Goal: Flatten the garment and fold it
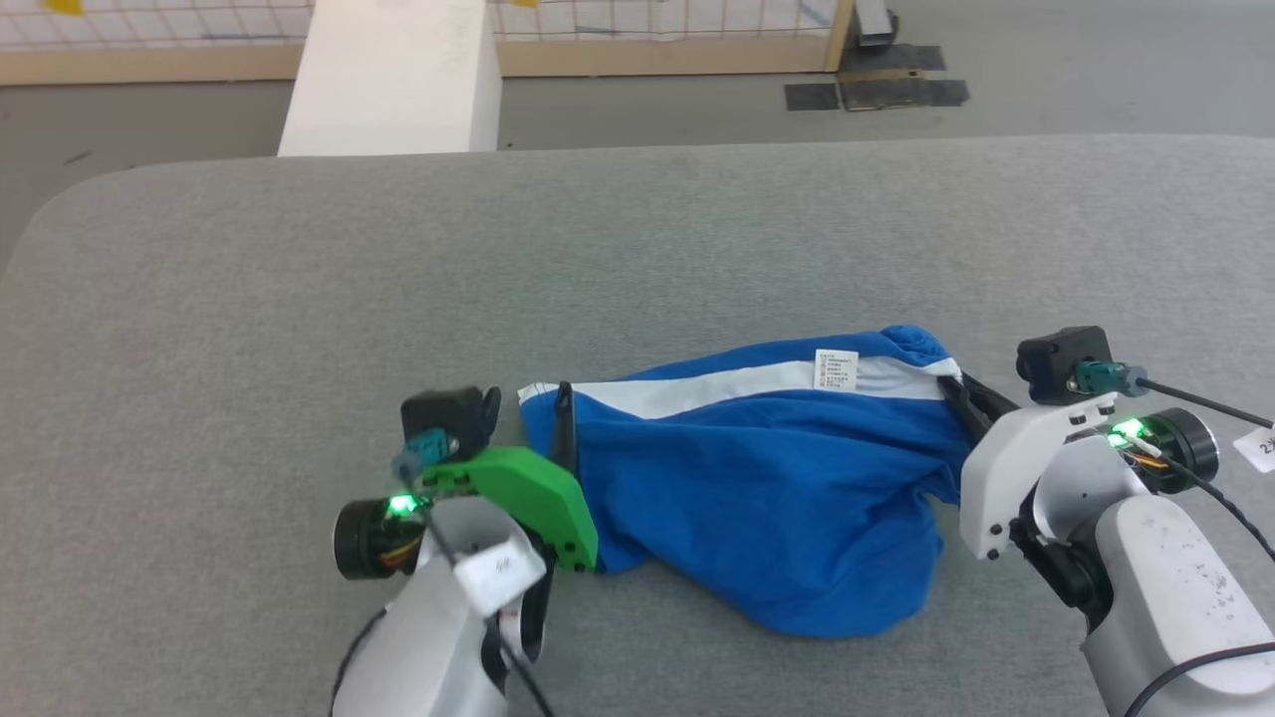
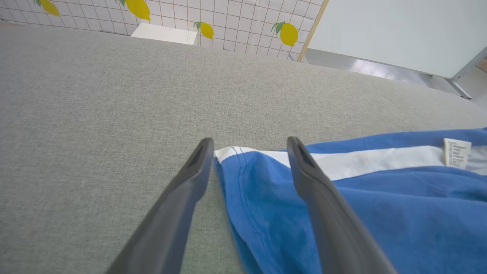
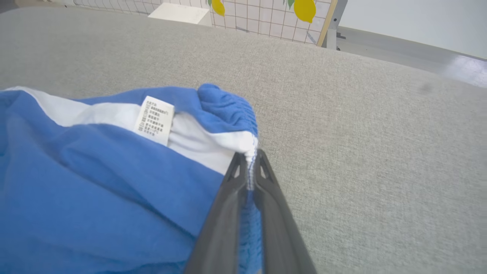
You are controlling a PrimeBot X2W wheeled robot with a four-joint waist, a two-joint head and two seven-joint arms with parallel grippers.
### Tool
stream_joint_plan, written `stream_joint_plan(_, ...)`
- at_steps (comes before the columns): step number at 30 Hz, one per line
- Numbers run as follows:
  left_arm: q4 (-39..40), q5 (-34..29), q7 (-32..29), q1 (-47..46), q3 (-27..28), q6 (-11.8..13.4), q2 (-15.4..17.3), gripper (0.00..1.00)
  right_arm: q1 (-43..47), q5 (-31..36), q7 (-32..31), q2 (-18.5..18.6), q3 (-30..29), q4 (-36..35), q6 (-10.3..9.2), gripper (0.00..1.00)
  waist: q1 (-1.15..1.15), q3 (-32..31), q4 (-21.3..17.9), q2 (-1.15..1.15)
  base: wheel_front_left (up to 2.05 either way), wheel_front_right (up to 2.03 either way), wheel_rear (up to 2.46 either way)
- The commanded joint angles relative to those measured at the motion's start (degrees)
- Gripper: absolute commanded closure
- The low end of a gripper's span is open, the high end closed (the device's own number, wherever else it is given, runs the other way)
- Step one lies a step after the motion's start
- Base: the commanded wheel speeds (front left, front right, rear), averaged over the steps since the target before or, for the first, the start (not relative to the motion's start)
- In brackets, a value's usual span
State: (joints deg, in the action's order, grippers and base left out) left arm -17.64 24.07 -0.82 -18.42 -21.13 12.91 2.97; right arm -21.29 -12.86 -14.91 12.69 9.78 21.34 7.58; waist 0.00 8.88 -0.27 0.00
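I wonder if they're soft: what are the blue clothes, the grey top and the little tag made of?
The garment looks like soft knit cloth, maybe cotton: matte, wrinkly, stitched hem. The grey top seems covered in woven fabric: a fine flecked weave shows. The tag looks like thin smooth white fabric tape with print, though it could be papery.

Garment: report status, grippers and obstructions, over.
Right gripper shut on the garment at its gathered edge. Left gripper open, straddling the hem corner, not gripping. Cloth bunched, not flat, on grey table. Nothing seen in the way.
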Motion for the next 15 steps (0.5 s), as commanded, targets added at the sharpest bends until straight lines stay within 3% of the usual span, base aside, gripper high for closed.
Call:
stream_joint_plan(1,-1.23,-0.47,-1.14,-2.02,-0.07,0.69,0.25,0.0,0.84,0.67,-0.56,-0.48,-0.27,-1.17,-0.09,1.0,0.0,0.08,-0.85,0.0,0.0,0.0,0.0)
stream_joint_plan(10,-12.34,-2.74,-10.51,-10.23,-0.81,3.9,2.21,0.0,1.86,1.16,-3.32,-1.16,-0.39,-6.44,-0.09,1.0,0.0,2.95,-2.44,0.0,0.0,0.0,0.0)
stream_joint_plan(15,-16.79,-2.59,-14.22,-13.12,-1.46,3.29,2.74,0.0,1.44,0.52,-3.56,-0.68,0.22,-7.46,-0.09,1.0,0.0,4.55,-3.4,0.0,0.0,0.0,0.0)
